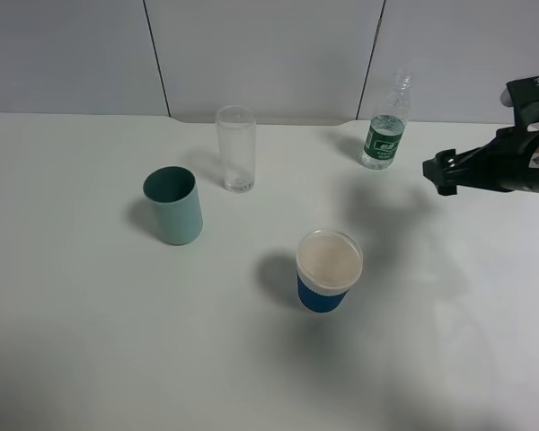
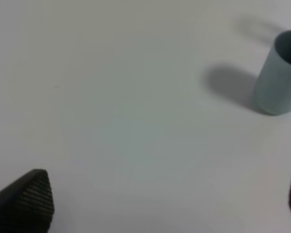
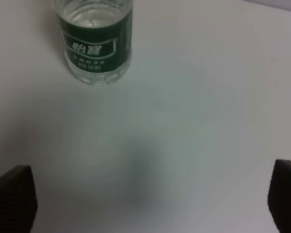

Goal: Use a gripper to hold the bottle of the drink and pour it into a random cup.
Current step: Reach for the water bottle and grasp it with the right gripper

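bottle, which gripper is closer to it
Right. The right gripper hangs beside the bottle, jaws open, facing it without touching. The left gripper is outside the high view; its camera shows the teal cup, no bottle.

I'm looking at a plain white counter (image 1: 90,350) with four things standing upright on it, all apart from one another. The bottle (image 1: 384,135), with its green label, is at the back right. The tall clear glass cup (image 1: 236,148) stands back centre, and the teal cup (image 1: 173,206) is near it, front-left. The paper cup (image 1: 328,271) with a blue sleeve sits furthest forward, near the middle.
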`<state>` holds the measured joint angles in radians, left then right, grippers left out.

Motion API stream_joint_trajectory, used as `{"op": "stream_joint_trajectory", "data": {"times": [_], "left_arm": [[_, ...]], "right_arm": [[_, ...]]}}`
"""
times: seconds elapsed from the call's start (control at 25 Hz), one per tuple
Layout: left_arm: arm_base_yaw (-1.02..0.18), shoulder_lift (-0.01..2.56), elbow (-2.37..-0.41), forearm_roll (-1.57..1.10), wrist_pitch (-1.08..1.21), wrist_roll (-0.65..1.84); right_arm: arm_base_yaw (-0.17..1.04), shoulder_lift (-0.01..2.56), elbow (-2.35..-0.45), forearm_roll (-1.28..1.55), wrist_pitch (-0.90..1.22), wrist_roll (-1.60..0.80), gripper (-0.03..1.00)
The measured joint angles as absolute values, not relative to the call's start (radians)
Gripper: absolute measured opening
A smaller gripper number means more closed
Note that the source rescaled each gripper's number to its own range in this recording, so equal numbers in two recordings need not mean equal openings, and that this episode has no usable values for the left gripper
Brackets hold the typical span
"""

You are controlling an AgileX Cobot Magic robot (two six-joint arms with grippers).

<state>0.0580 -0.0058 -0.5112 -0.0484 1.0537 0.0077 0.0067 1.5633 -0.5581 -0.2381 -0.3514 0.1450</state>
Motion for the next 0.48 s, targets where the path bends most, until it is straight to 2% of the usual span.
{"op": "stream_joint_trajectory", "data": {"times": [0.48], "left_arm": [[0.058, -0.006, -0.511, -0.048, 1.054, 0.007]], "right_arm": [[-0.017, 1.839, -0.560, -0.149, -0.743, 0.042, 1.00]]}}
